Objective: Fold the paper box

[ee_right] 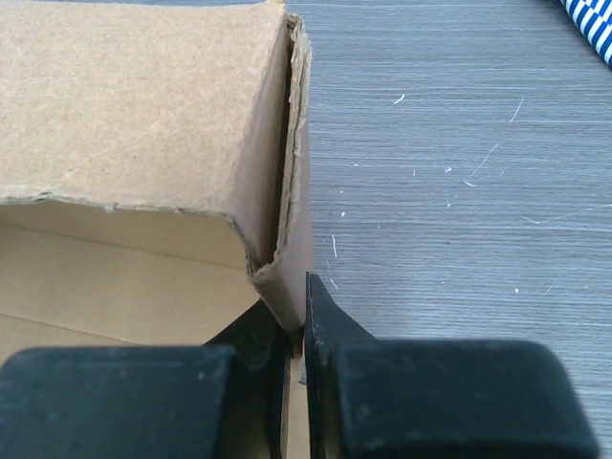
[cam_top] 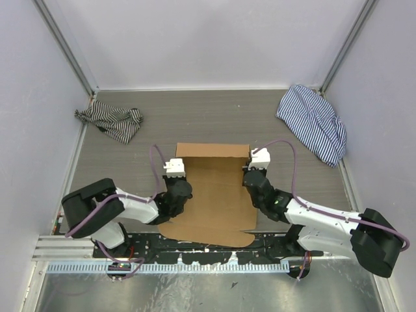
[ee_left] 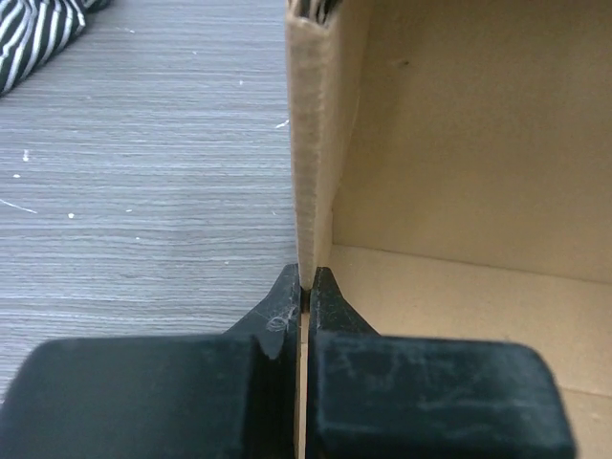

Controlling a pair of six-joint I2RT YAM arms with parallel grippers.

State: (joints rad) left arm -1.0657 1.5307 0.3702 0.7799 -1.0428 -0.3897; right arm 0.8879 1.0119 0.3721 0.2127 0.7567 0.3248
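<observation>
The brown paper box [cam_top: 214, 195] lies in the middle of the table, its far wall upright and a rounded flap flat at the near edge. My left gripper [cam_top: 177, 188] is shut on the box's upright left side wall [ee_left: 311, 143], which rises straight out from between the fingertips. My right gripper [cam_top: 252, 177] is shut on the folded-over right side wall [ee_right: 287, 191], next to the far wall [ee_right: 134, 105]. The box floor shows in both wrist views.
A black-and-white striped cloth [cam_top: 112, 121] lies at the back left. A blue-and-white striped cloth [cam_top: 313, 123] lies at the back right. Grey enclosure walls stand on three sides. Bare wood-grain table [cam_top: 195, 117] lies behind the box.
</observation>
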